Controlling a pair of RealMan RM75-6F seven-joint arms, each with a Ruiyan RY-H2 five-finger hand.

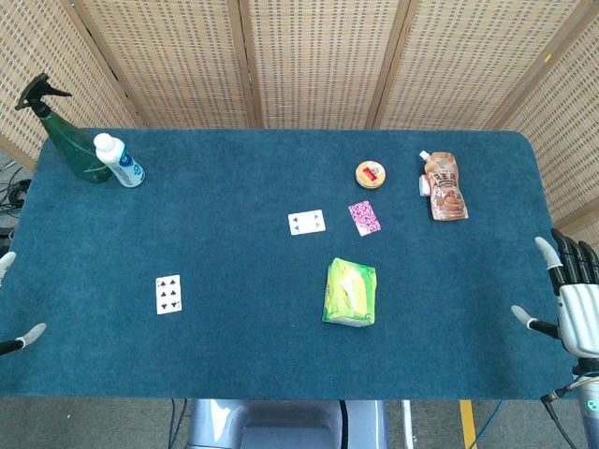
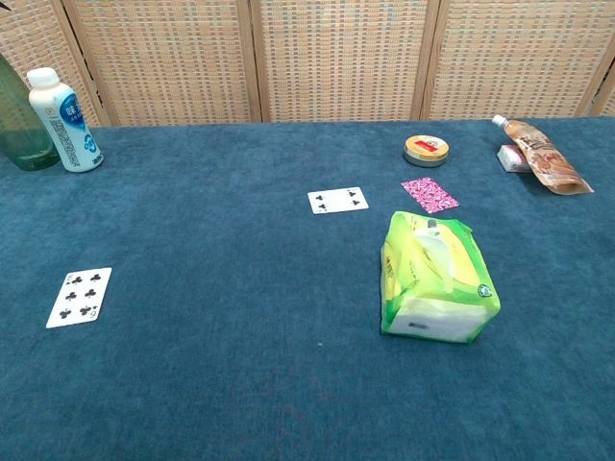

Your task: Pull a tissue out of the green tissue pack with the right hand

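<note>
The green tissue pack point(image 1: 350, 293) lies on the blue table, right of centre and near the front; in the chest view the green tissue pack point(image 2: 434, 279) shows a white tissue folded in its top slot. My right hand point(image 1: 571, 285) hangs at the table's right edge, fingers apart and holding nothing, well right of the pack. Only fingertips of my left hand point(image 1: 21, 335) show at the left edge, apart and empty. Neither hand appears in the chest view.
Two face-up playing cards point(image 1: 168, 294) point(image 1: 306, 222) and a pink-backed card point(image 1: 365, 217) lie on the cloth. A round tin point(image 1: 371, 174) and brown pouch point(image 1: 445, 186) sit at the back right. A spray bottle point(image 1: 67, 137) and white bottle point(image 1: 118, 160) stand back left.
</note>
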